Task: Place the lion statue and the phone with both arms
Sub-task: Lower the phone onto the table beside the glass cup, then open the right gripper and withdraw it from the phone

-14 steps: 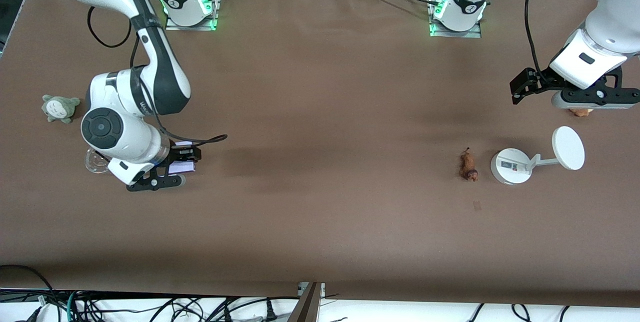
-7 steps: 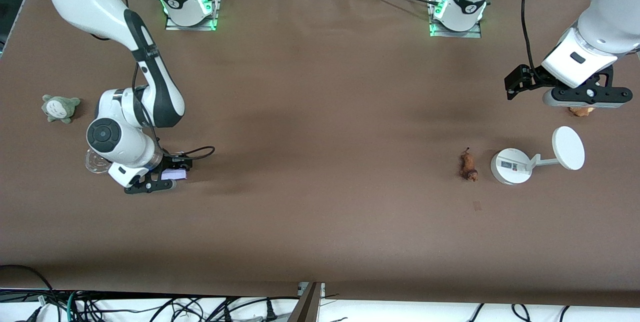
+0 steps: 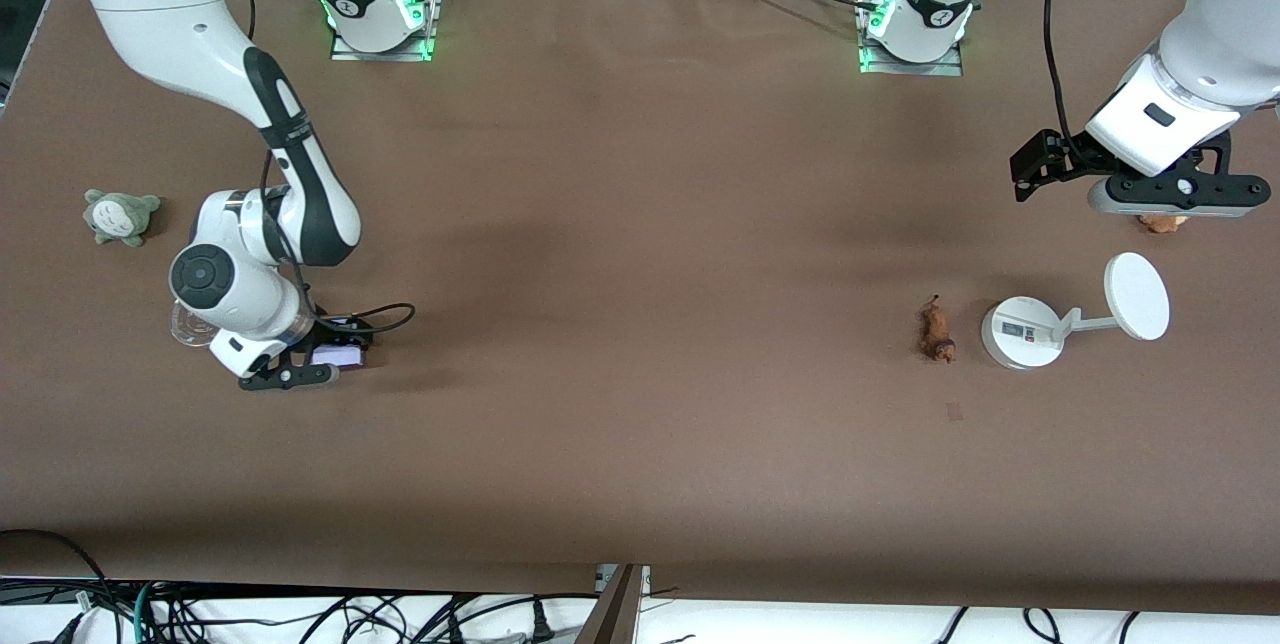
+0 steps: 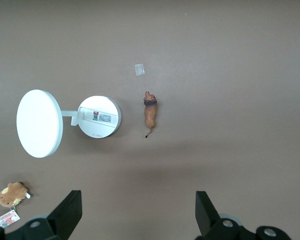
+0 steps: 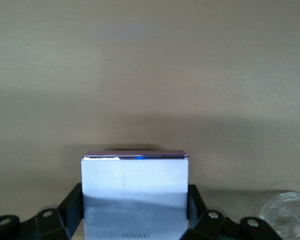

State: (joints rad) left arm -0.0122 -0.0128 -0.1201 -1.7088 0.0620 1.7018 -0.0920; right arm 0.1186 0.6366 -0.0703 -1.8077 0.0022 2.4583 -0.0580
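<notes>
Brown covering runs across your whole desk (image 3: 640, 224), with both arm bases along the edge farthest from the front camera.

Your right end effector (image 3: 312, 366) is low at the right arm's end of the desk, fingers (image 5: 72, 207) closed on the two long sides of the phone (image 3: 336, 355). In the right wrist view the phone (image 5: 135, 195) fills the gap between the black fingers, pale lavender face showing, a dark strip along its free end and lettering near the gripped end. Whether the phone touches the desk you cannot tell. A clear glass dish (image 3: 190, 326) sits just beside the right wrist, partly hidden by it, and its rim (image 5: 285, 212) shows at the corner of the right wrist view. A grey-green plush (image 3: 120, 216) lies farther from the front camera than the dish, near the desk's end.

Your left end effector (image 3: 1170, 196) hangs in the air over the left arm's end of the desk, above a brown plush (image 3: 1160, 222) that peeks out under it. Its fingers (image 4: 67, 215) stand wide apart with nothing between them.

Your lion (image 3: 937, 330) lies on the desk just beside the round base of a white stand (image 3: 1022, 332), not touching it, toward the desk's middle. From the left wrist view the lion (image 4: 150, 113) lies stretched out with its thin tail trailing. The brown plush (image 4: 11, 194) with its tag shows there too.
</notes>
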